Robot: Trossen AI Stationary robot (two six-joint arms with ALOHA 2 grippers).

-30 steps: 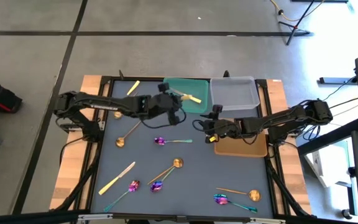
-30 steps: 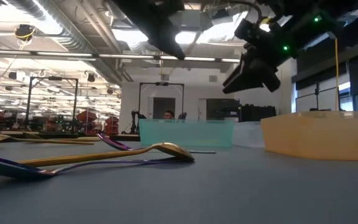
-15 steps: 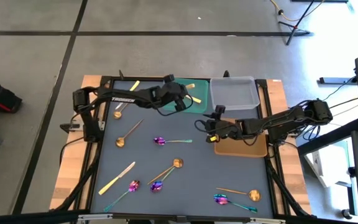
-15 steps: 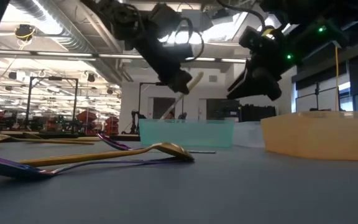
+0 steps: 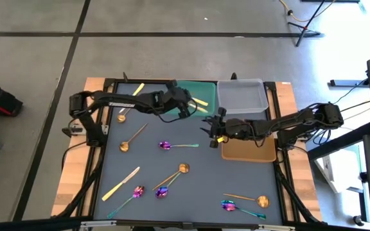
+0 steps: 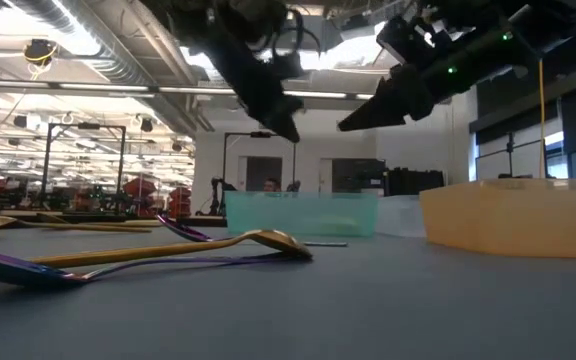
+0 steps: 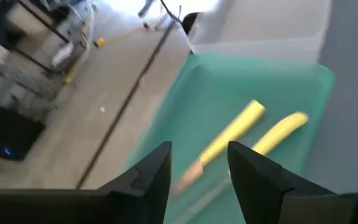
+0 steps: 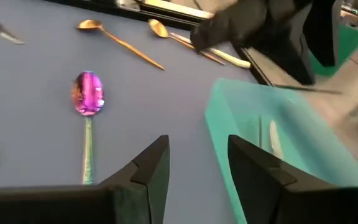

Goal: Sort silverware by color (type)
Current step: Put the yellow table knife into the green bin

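Two pale yellow knives (image 7: 235,130) lie in the green tray (image 5: 191,93) at the table's far side. My left gripper (image 7: 197,149) hangs open well above the tray, holding nothing. My right gripper (image 5: 212,128) stands open over the table by the tray's near right corner, also with nothing in it. A purple spoon (image 8: 87,93) lies on the mat ahead of it. Copper spoons (image 5: 132,138), another pale knife (image 5: 121,184) and more purple spoons (image 5: 162,191) lie spread over the blue-grey mat.
A clear grey tray (image 5: 241,95) stands to the right of the green one. An orange tray (image 5: 249,151) lies under my right arm. One pale knife (image 5: 137,90) lies at the far left. A copper spoon (image 5: 252,200) and a purple spoon (image 5: 236,206) lie near right.
My left gripper has carried a pale yellow knife toward the far edge over the green tray and let it go. The knife now lies in the tray beside the other one. My right gripper has stayed in place and tipped up a little.
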